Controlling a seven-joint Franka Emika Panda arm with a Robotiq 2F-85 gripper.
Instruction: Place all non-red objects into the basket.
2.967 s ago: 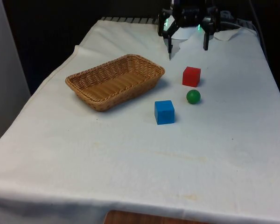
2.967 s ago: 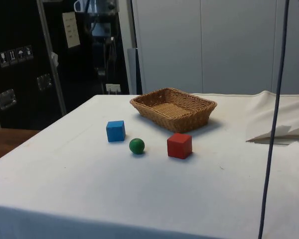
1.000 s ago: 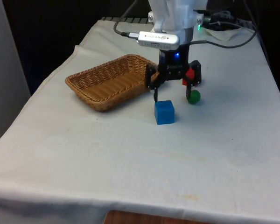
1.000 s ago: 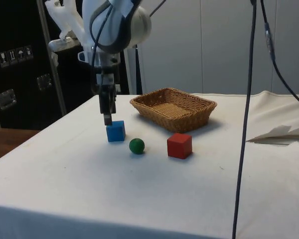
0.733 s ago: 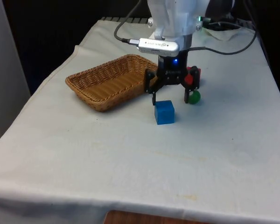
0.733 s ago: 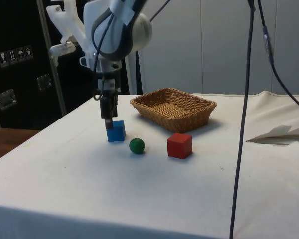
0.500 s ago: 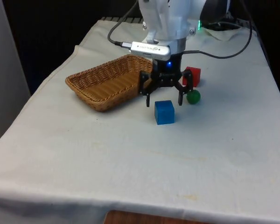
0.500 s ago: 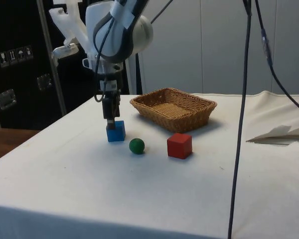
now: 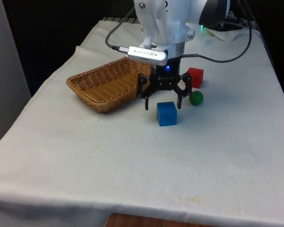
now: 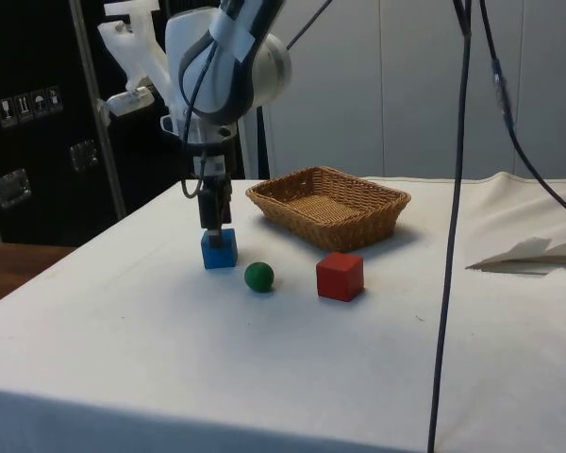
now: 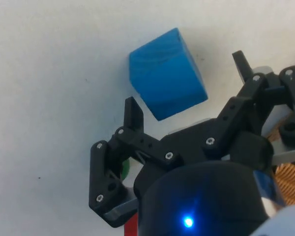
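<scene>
End effector (image 9: 163, 105) has shifted toward the front view's left since half a second ago and now hangs over the blue cube (image 9: 166, 113), fingers spread wide, one either side of the cube's far edge, not touching. In the side view the end effector (image 10: 213, 229) sits just above the blue cube (image 10: 219, 249). Cube has no long axis; it rests flat on the bench (image 9: 132, 156), unmoved. Green ball (image 9: 196, 98) at its 2 o'clock, red cube (image 9: 195, 77) beyond that. Basket (image 9: 114, 82) at 10 o'clock, apart.
</scene>
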